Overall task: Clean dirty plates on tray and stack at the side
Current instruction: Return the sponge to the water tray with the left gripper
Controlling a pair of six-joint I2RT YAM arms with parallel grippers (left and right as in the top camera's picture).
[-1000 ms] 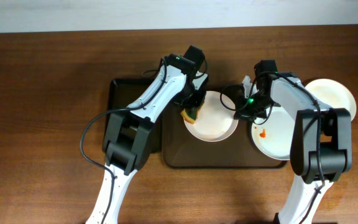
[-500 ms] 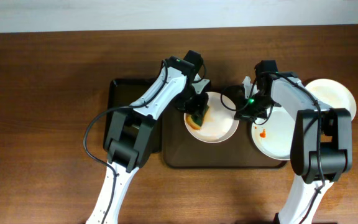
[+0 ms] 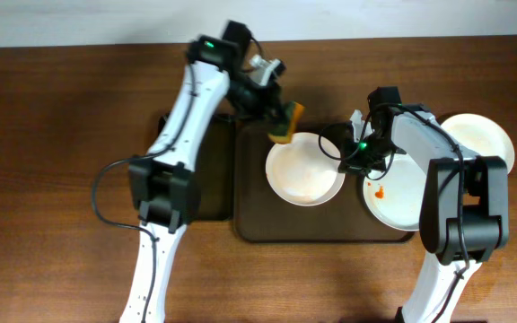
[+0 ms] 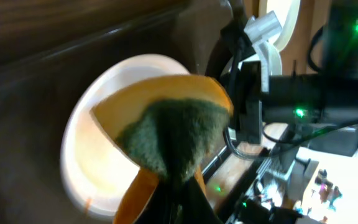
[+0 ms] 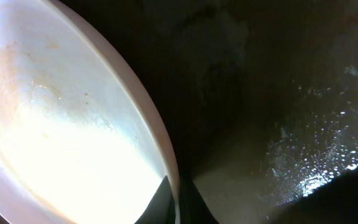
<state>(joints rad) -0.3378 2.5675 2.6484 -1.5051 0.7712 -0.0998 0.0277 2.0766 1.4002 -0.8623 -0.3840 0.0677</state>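
Observation:
A white plate (image 3: 305, 170) with a faint orange film lies on the brown tray (image 3: 267, 224). My right gripper (image 3: 349, 159) is shut on its right rim; in the right wrist view the rim (image 5: 160, 134) runs down between my fingertips (image 5: 178, 202). My left gripper (image 3: 272, 109) is shut on a yellow sponge with a green scouring face (image 3: 285, 122), held just beyond the plate's far-left edge. The sponge (image 4: 166, 124) fills the left wrist view in front of the plate (image 4: 89, 155). A second plate (image 3: 400, 199) with a red smear (image 3: 381, 192) lies at the tray's right end. A third plain plate (image 3: 483, 139) sits on the table at right.
A narrower black tray (image 3: 196, 179) lies against the brown tray's left side, under my left arm. The right arm's cables hang over the gap between the two tray plates.
My left gripper has lifted the sponge off the middle plate and swung back, past the plate's far edge. The right gripper has stayed on the rim.

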